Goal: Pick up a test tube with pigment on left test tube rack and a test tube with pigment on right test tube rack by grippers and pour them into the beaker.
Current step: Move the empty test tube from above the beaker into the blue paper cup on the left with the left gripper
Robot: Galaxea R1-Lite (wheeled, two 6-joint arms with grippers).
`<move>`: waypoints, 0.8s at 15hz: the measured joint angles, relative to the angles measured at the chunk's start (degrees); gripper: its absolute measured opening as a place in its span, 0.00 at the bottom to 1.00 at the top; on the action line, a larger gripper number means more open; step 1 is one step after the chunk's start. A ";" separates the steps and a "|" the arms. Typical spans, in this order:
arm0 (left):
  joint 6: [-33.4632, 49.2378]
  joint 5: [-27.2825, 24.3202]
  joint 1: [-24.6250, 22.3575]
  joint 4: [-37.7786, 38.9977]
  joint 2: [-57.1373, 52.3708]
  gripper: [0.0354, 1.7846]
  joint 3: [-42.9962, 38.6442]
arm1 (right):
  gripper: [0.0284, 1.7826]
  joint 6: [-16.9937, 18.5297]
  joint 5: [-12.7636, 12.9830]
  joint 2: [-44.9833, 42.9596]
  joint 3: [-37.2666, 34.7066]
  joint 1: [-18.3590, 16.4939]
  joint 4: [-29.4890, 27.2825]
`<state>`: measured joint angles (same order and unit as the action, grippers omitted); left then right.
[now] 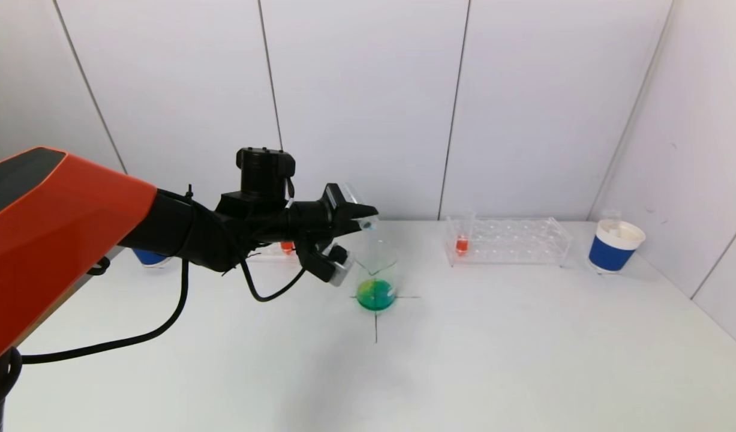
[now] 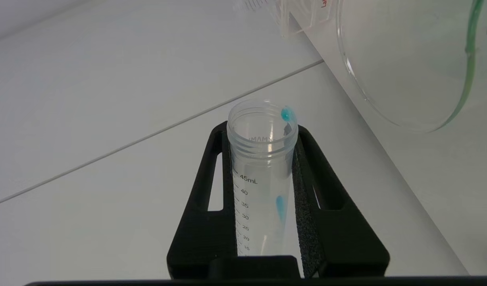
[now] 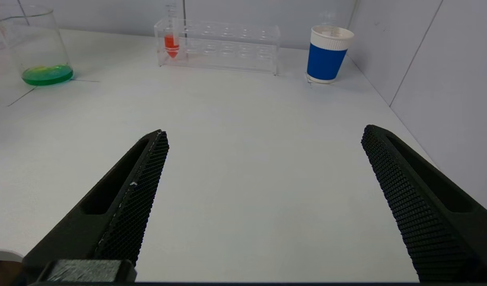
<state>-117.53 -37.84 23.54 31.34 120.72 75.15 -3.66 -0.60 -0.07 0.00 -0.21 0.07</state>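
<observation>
Test tube (image 2: 262,171): clamped in left gripper (image 1: 350,240), tipped above the beaker (image 1: 376,279).
Nearly empty, blue traces inside; beaker on counter (image 1: 493,348) holds green liquid. Right gripper (image 3: 263,198) spread apart, well above counter; right rack (image 1: 507,241) apparently holds one orange tube.

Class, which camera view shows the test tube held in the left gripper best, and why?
The left wrist view: the test tube is in the middle of the frame, clamped in the left gripper, nearly empty with blue droplets. The head view shows only its mouth above the beaker. The right wrist view misses it.
</observation>
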 joint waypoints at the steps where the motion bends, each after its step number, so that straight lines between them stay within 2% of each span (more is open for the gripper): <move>1: -0.05 0.09 0.22 0.00 -0.05 0.23 0.00 | 0.99 0.00 0.00 0.00 0.00 0.02 -0.02; 7: 2.06 0.79 0.46 -0.23 0.04 0.23 0.01 | 0.99 0.02 0.00 0.00 0.00 0.02 0.00; 12: 14.42 0.59 0.60 3.44 -0.50 0.23 -0.63 | 0.99 0.00 0.00 0.00 0.00 0.05 -0.02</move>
<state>-103.11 -37.25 24.14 34.78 120.22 74.52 -3.66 -0.60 -0.07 0.00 -0.16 0.05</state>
